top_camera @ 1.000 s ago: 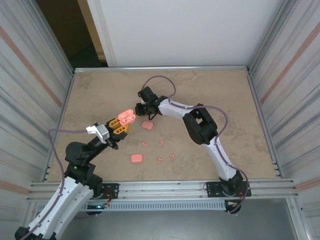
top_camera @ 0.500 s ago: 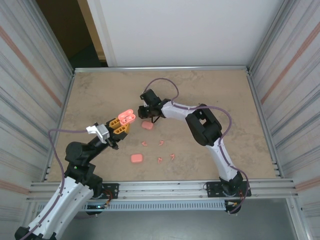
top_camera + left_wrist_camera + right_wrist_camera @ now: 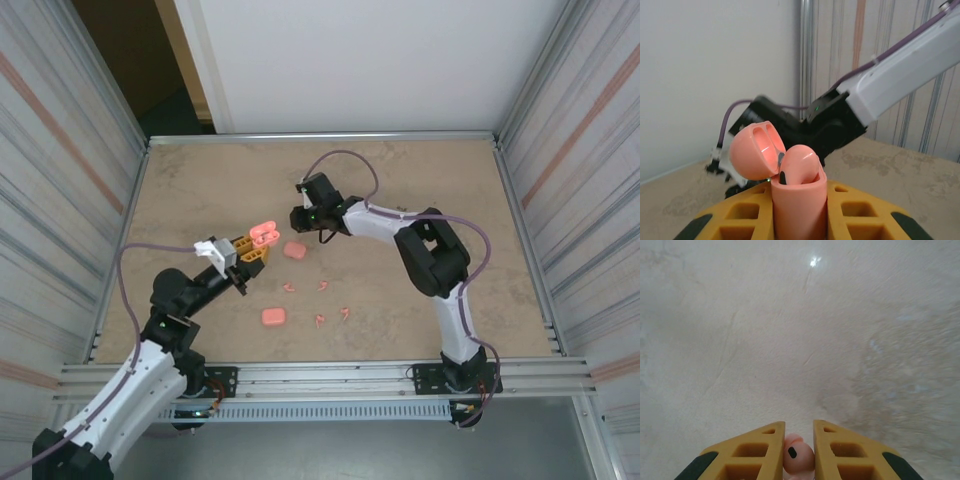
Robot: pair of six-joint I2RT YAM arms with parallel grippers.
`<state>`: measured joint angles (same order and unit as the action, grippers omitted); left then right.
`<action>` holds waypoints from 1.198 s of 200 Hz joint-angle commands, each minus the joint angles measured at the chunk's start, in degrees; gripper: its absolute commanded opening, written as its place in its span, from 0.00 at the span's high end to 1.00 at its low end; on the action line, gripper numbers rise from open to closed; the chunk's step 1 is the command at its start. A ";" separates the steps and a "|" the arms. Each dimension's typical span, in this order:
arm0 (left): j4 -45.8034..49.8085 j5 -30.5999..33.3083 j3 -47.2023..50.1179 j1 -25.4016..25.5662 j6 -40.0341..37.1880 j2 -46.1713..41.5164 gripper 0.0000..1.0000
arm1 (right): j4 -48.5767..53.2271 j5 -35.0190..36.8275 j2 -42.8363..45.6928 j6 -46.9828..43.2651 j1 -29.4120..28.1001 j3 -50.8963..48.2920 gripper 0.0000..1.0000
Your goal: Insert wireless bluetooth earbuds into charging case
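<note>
My left gripper point(image 3: 252, 250) is shut on an open pink charging case point(image 3: 263, 233), holding it upright above the table. In the left wrist view the case point(image 3: 799, 205) stands between the yellow fingers point(image 3: 860, 210), its lid point(image 3: 752, 152) hinged back to the left, with one earbud point(image 3: 801, 160) seated in it. My right gripper point(image 3: 302, 220) hovers just right of the case. In the right wrist view this gripper point(image 3: 799, 429) is shut on a small pink earbud point(image 3: 798, 456) with a black dot. Several loose earbuds point(image 3: 324, 285) lie on the table.
Two closed pink cases lie on the tan table, one point(image 3: 294, 250) below the right gripper and one point(image 3: 273, 317) nearer the front. The right arm's black wrist point(image 3: 825, 125) is close behind the held case. Metal walls fence in the table on both sides.
The right gripper has closed on an earbud and shifted right. The left arm has lowered the open case.
</note>
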<state>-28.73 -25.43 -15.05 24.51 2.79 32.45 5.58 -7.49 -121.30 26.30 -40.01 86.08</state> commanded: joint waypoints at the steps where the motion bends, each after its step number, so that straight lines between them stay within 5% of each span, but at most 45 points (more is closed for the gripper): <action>1: -2.60 1.74 0.75 0.27 0.45 2.47 1.00 | -2.58 0.25 5.71 -2.08 1.06 -2.96 0.80; 97: -13.95 0.23 0.31 -0.16 6.77 19.12 1.00 | -7.28 0.33 25.38 -7.50 2.91 -16.67 0.80; 239: -31.47 -13.71 -5.11 0.26 16.08 35.33 1.00 | -13.81 -6.77 49.81 -15.52 1.76 -30.50 0.80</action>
<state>-54.08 -35.24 -17.74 24.45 16.60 66.57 -5.56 -12.29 -74.37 13.52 -37.60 56.97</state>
